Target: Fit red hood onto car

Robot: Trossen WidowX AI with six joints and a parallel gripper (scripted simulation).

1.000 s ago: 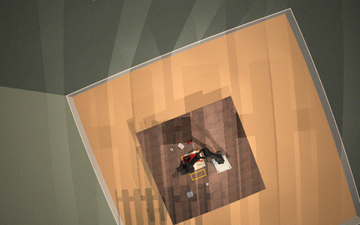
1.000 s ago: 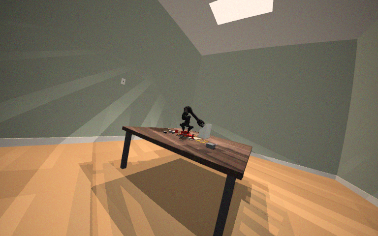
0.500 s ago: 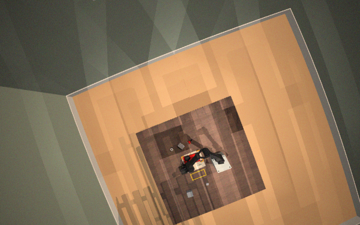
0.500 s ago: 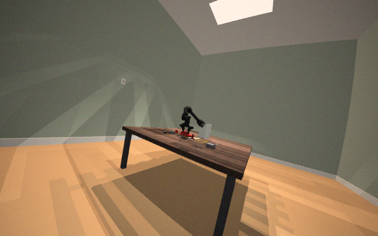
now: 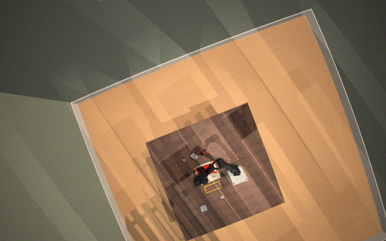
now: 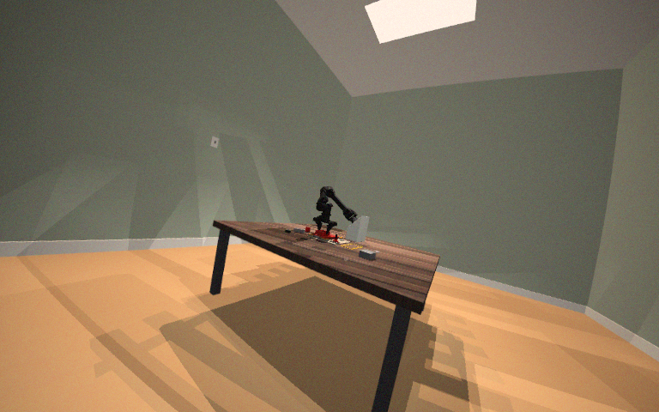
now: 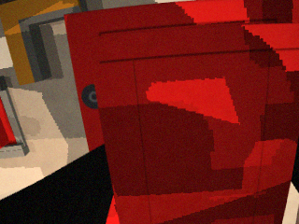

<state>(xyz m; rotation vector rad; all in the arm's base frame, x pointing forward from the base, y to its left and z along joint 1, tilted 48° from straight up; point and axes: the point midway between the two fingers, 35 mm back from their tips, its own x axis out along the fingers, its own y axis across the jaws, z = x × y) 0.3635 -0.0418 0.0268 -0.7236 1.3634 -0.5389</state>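
The red hood (image 7: 177, 154) fills much of the wrist view, its flat roof facing the camera. My gripper (image 7: 197, 147) (image 6: 323, 230) is shut on the hood, with black fingers along its two sides. A red surface, apparently the chassis deck (image 7: 77, 56), shows beyond the hood's left and top edges, with a round dark fitting at the left. The hood is above the deck and looks slightly shifted from it. The hood hides the engine block and most of the deck. Pegs and corner holes cannot be made out, nor can the gap between hood and deck.
A yellow bracket (image 7: 14, 28) stands beside the chassis. A grey-framed red part (image 7: 6, 126) lies further left. A yellow outlined rectangle (image 5: 213, 190), a grey block (image 5: 203, 207) (image 6: 367, 254), a small white piece (image 5: 222, 197), a grey ring (image 5: 183, 160) and a red piece (image 5: 202, 152) lie around.
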